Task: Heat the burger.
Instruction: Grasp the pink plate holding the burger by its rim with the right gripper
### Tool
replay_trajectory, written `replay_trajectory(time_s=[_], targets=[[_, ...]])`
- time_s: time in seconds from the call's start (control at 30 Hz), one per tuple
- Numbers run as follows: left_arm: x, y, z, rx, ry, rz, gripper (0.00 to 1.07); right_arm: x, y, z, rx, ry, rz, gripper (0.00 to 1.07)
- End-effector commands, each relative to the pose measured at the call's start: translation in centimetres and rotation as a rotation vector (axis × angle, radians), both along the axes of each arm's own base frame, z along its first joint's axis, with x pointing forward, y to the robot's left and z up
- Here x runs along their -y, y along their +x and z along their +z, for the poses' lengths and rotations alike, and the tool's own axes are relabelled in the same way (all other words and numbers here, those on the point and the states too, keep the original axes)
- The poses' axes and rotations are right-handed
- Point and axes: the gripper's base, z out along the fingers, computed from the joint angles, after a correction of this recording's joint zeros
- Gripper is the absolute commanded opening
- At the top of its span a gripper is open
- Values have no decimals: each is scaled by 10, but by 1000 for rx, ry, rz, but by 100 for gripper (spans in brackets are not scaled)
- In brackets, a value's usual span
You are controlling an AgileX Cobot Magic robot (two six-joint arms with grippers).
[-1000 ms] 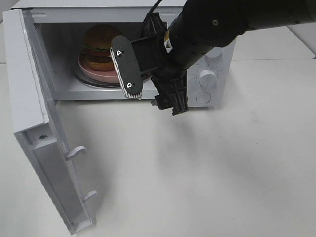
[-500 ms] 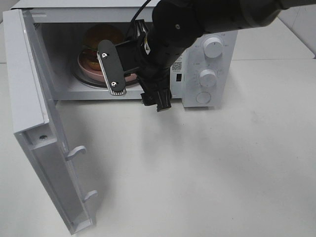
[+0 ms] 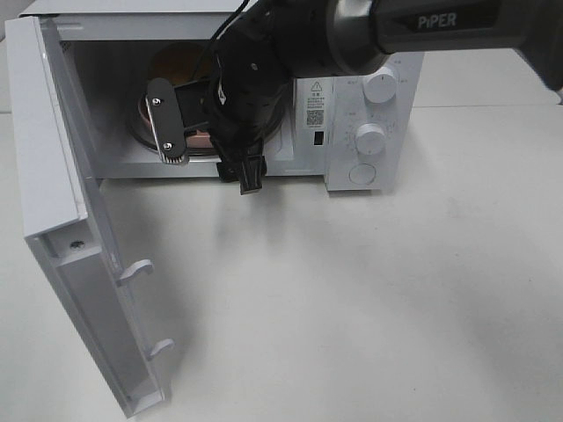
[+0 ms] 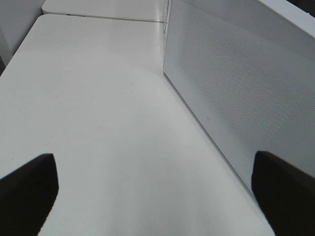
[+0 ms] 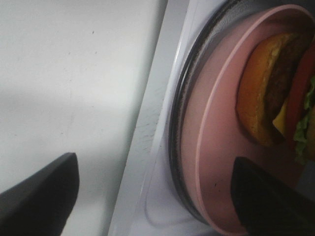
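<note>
Looking down from the high camera, the burger (image 3: pixel 180 63) sits on a pink plate (image 3: pixel 202 138) inside the microwave (image 3: pixel 352 105), whose door (image 3: pixel 62 220) stands wide open. The right hand (image 3: pixel 207 149) hangs at the oven's mouth with its fingers spread, gripping nothing.

The left wrist camera shows only the white surface (image 4: pixel 98 123) and a side panel of the microwave; the left hand (image 4: pixel 152 196) is open and empty, well apart from the food.

From the right wrist camera, the plate's rim (image 5: pixel 206 147) rests on the glass turntable (image 5: pixel 179 123), with bun, patty, tomato and lettuce stacked above.

The burger looks light, soft and loosely stacked, likely to squash or slide apart if squeezed. The stiff plate edge seems the safer place to take hold.
</note>
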Motion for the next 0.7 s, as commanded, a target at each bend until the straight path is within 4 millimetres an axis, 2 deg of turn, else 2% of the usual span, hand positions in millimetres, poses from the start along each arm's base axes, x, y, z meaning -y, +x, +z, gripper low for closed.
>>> replay_trajectory(time_s=[0.03,0.1,0.17,0.43,0.7], targets=[[0,-2,0,26,-4,0,100,-5,6,-4,2,15,-18,83],[0,-2,0,26,-4,0,100,-7,8,-6,2,17,-19,82],[0,-2,0,26,-4,0,100,-11,18,-14,-1,24,-44,82],[0,-2,0,26,-4,0,100,-19,31,-32,-20,61,-80,82],[0,-2,0,26,-3,1,100,-14,44,-44,-35,82,-114,79]])
